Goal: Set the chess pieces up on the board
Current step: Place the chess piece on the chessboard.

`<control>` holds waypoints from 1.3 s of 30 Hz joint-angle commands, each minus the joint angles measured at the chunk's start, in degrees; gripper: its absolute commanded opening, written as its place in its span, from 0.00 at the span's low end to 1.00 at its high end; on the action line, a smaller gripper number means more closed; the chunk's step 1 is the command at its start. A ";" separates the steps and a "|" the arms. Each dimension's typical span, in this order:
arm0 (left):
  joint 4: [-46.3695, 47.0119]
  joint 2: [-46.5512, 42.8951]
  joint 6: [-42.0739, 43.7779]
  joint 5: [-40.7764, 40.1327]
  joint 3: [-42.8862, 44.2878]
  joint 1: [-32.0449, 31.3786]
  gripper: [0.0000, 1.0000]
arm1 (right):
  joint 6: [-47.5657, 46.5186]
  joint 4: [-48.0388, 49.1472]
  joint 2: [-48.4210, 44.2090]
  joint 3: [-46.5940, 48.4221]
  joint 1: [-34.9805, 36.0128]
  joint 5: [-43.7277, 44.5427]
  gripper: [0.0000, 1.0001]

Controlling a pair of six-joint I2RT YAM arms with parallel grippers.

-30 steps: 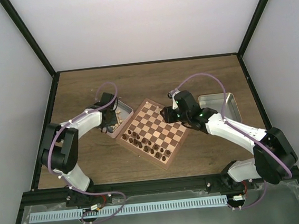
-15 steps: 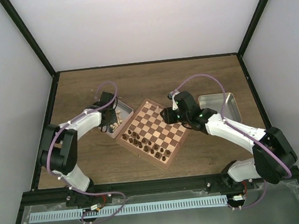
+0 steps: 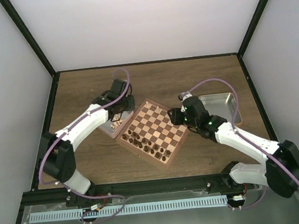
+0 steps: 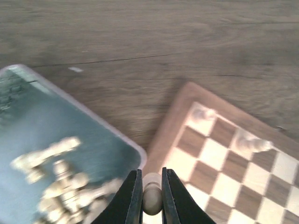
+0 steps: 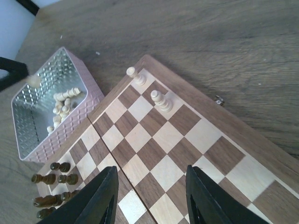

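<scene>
The left end effector [image 4: 151, 179], clenched on a small light beige wooden chess piece [image 4: 152, 199], has swung from the pink plastic basket [image 4: 122, 138] to the corner of the checked wooden chessboard [image 4: 175, 114], ready for placing. The right end effector [image 5: 152, 184], jaws spread and empty, has drawn back.

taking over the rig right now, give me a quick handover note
Left gripper: shut on one light beige piece, held above the chessboard corner next to the pink basket.
Right gripper: open, holding nothing, hovering over the chessboard.
Done: two light beige pieces stand upright on the far corner squares. The dark pieces stand along the opposite side.
Left: place the held piece, then move the remaining light pieces heaped in the pink basket onto the chessboard. The count is too small to tell.
</scene>
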 commanded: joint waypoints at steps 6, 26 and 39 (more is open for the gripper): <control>-2.43 13.96 2.37 4.68 10.01 -5.70 0.06 | 4.84 2.10 -8.30 -4.86 -1.09 7.73 0.42; -2.31 25.06 3.40 1.40 16.37 -7.07 0.08 | 3.06 2.54 -6.88 -4.71 -1.61 6.78 0.43; -1.61 26.91 3.40 0.79 16.62 -7.07 0.10 | 3.02 2.26 -7.41 -5.30 -1.84 7.03 0.43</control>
